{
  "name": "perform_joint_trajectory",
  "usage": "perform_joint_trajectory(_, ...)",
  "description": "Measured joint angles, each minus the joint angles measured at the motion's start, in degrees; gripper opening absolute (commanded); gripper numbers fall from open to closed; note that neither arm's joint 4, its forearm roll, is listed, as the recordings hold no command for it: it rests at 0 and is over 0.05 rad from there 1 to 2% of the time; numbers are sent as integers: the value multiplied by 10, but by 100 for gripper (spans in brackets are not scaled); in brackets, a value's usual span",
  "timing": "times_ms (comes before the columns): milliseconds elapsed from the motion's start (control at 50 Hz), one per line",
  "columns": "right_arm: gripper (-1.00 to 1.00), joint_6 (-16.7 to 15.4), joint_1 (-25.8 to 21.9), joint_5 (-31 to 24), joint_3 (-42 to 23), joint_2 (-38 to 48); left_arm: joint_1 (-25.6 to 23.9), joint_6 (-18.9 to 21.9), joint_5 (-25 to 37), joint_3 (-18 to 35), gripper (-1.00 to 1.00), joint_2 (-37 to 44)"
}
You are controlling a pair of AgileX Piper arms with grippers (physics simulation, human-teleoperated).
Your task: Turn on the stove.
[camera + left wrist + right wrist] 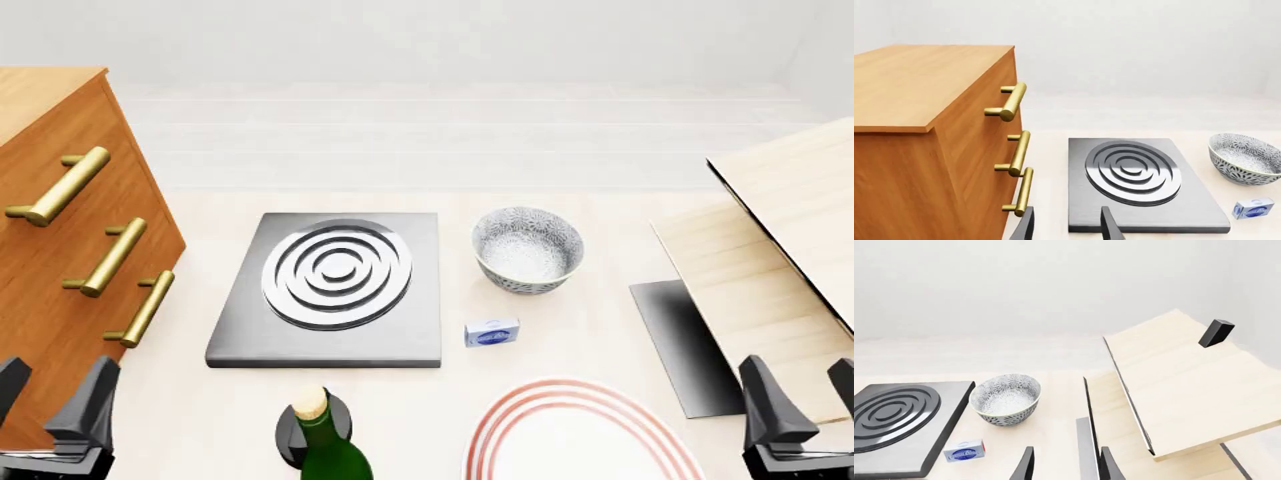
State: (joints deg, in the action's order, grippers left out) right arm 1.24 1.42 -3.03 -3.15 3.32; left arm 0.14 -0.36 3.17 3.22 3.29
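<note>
Stove (328,292) lies flat on pale table (561,215), white walls behind.

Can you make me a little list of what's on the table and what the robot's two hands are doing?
stove: flat dark grey square slab with silver-white ring burner, untouched
bowl: white bowl with dark blue pattern, right of the stove, empty
box: small blue and white box, in front of the bowl
bottle: green glass bottle with cork, near edge
drawers: wooden cabinet with brass handles, left
left gripper: open, holding nothing
right gripper: open, holding nothing
</note>
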Motion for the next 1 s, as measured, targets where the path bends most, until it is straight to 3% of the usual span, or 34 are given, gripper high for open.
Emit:
perform_joint_trajectory(320, 100, -31, -29, 29, 23, -25, -22, 2, -12, -10, 100, -5)
perform_joint_trajectory(520, 100, -38, -35, 34, 26, -29, -22, -19, 21, 34, 100, 5)
perform_joint_trajectory(680, 100, -42, -34, 39, 28, -31, -49, -38, 37, 100, 100, 90)
perform_joint_trajectory(1000, 100, -48, -31, 48, 28, -33, -111, -89, 11, 170, 100, 273)
